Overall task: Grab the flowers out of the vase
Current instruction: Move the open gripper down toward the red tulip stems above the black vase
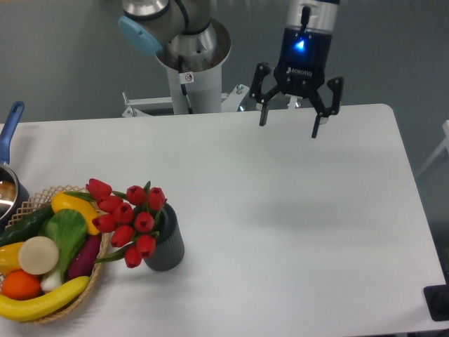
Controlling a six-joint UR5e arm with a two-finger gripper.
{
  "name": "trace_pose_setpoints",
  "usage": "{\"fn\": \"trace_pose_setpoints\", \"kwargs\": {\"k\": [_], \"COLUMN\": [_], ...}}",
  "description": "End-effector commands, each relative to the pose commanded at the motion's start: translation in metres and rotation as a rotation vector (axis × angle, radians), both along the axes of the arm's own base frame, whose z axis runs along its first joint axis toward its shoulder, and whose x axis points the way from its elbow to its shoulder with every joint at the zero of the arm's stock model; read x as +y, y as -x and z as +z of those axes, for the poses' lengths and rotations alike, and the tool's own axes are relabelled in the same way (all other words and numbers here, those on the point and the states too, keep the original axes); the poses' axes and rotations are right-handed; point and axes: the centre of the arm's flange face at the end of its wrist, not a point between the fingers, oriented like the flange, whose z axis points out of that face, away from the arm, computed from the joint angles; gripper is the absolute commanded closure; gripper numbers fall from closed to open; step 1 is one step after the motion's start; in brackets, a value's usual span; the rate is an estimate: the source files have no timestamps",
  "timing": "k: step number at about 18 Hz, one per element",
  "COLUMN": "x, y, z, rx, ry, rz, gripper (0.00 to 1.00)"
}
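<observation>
Faint white lettering on the gripper (290,126) body, below its blue light: illegible. Small red-and-white round sticker on the arm's base column (188,78), left of the gripper: unreadable.
</observation>
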Motion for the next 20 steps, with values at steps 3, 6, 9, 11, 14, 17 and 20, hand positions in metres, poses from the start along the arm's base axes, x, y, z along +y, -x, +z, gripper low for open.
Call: {"fn": "trace_pose_setpoints", "kwargs": {"k": [3,6,9,11,14,17,20], "x": [0.010,0.030,0.053,0.070,0.095,0.110,0.114], "y": [-0.014,-0.027,-0.047,-0.063,-0.076,-0.079,-0.076], "z": [-0.010,-0.021,-0.033,-0.045,-0.068,-0.075,-0.084], "rx": [-0.014,-0.026,-0.025,-0.043,-0.076,-0.162,-0.171], "ry": [0.007,0.018,0.028,0.031,0.009,-0.103,-0.119], "rz": [-0.035,-0.088,-0.176,-0.230,-0.293,-0.349,-0.355], "gripper": [0.00,0.00,0.00,0.00,0.00,0.00,0.00]}}
